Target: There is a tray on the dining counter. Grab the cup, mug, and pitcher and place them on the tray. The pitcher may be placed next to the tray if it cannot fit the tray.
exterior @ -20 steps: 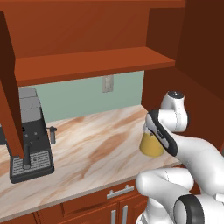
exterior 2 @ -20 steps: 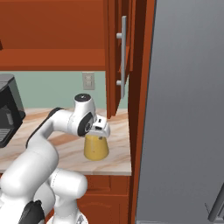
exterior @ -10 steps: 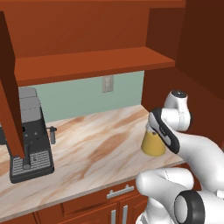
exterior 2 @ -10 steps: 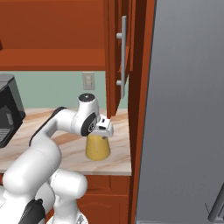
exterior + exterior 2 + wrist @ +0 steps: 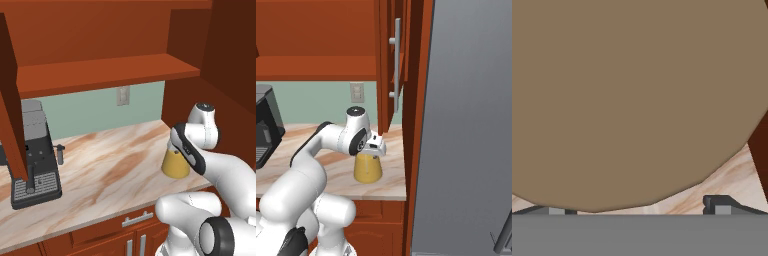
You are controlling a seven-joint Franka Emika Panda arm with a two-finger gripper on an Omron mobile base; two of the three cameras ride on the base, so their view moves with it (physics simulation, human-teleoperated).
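Your claw [image 5: 374, 148] sits directly over the pitcher [image 5: 367, 168], with its jaws spread wide and nothing held between them. In the hand view the pitcher's round tan lid [image 5: 632, 95] looms very close beneath the camera, and the two dark fingertips [image 5: 722, 205] stand at either side of its lower edge, one on each flank, not pressing on it as far as you can tell.

The pitcher stands upright on the marbled counter [image 5: 105, 175], near the counter's right-hand end, close to the reddish-brown cabinet side [image 5: 415, 125] and the tall grey panel [image 5: 471, 125] beyond it. From the left base view you see its yellow body [image 5: 175, 165] just past the arm's dark wrist, with the upper part hidden behind the arm (so the neck cannot be made out there).

Well apart from it, at the far left of the same counter, stands a coffee machine [image 5: 35, 155]. A wall outlet [image 5: 122, 95] sits on the pale green backsplash, below the wooden shelf [image 5: 107, 72].
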